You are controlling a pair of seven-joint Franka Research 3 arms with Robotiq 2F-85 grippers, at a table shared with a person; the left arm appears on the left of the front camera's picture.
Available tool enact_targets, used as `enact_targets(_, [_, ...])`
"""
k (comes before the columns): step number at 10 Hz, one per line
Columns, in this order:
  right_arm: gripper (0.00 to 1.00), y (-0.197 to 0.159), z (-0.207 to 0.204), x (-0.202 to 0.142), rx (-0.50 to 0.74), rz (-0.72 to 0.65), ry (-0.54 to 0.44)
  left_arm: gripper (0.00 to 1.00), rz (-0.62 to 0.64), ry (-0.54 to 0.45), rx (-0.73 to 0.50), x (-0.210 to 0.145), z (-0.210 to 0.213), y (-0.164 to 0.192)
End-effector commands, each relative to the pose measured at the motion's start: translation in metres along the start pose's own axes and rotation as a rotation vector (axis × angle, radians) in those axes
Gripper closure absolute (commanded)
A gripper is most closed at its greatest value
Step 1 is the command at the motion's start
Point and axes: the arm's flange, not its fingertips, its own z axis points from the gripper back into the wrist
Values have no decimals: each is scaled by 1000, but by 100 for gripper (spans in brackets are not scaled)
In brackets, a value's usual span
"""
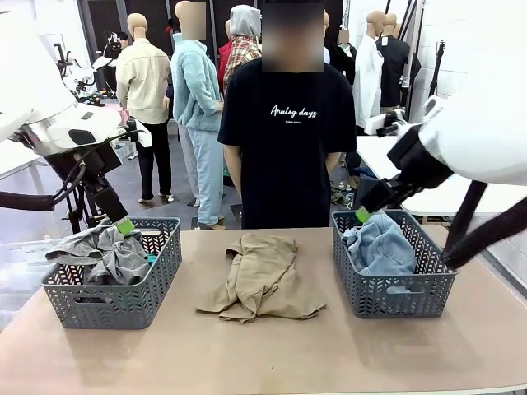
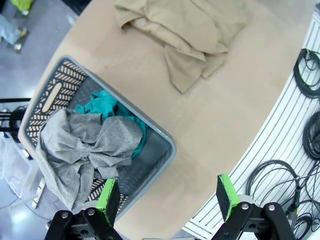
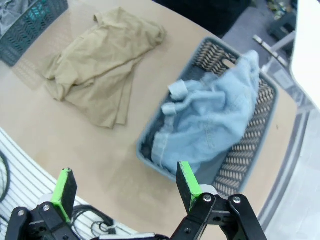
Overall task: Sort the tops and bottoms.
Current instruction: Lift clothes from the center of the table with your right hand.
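Trouble lay mostly with the khaki top (image 1: 262,276), the one garment not yet sorted, crumpled on the surface between the two baskets. A pinch on a single fold would probably let the rest trail and snag on a rim. The left basket (image 1: 111,300) held the grey top (image 1: 103,251) over the teal top (image 2: 102,105), and the grey cloth drooped over the left rim, so another garment dropped there might push it out. The bottoms (image 1: 380,245) sat heaped in the right basket (image 1: 395,296). Both hands hung wide and empty: the left hand (image 2: 167,197) above its basket's far side, the right hand (image 3: 125,189) likewise. Bare surface lay near and between the baskets, with a person (image 1: 284,148) at the far edge.
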Motion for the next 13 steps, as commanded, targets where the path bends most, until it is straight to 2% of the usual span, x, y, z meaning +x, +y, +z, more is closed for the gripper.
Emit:
enact_targets(1, [0,-5,-39,60,98,54,42,0,-18,2,-2,-2,2,0])
enact_targets(3, [0,6,-84,115,153,98,111,0,-18,2,-2,-2,2,0])
enact_targets(5, [0,24,-128,147,208,144,210,0,-18,2,-2,-2,2,0])
enact_targets(7, [0,41,-173,156,241,185,260,0,-18,2,-2,-2,2,0])
enact_targets(10, [0,51,-230,153,286,171,356,0,-18,2,-2,-2,2,0])
enact_targets(11, [0,48,-236,149,304,157,380,0,-18,2,-2,-2,2,0])
enact_targets(12, [0,56,-224,145,286,168,318,0,-18,2,-2,-2,2,0])
enact_targets(13, [0,56,-224,145,286,168,318,0,-18,2,-2,-2,2,0])
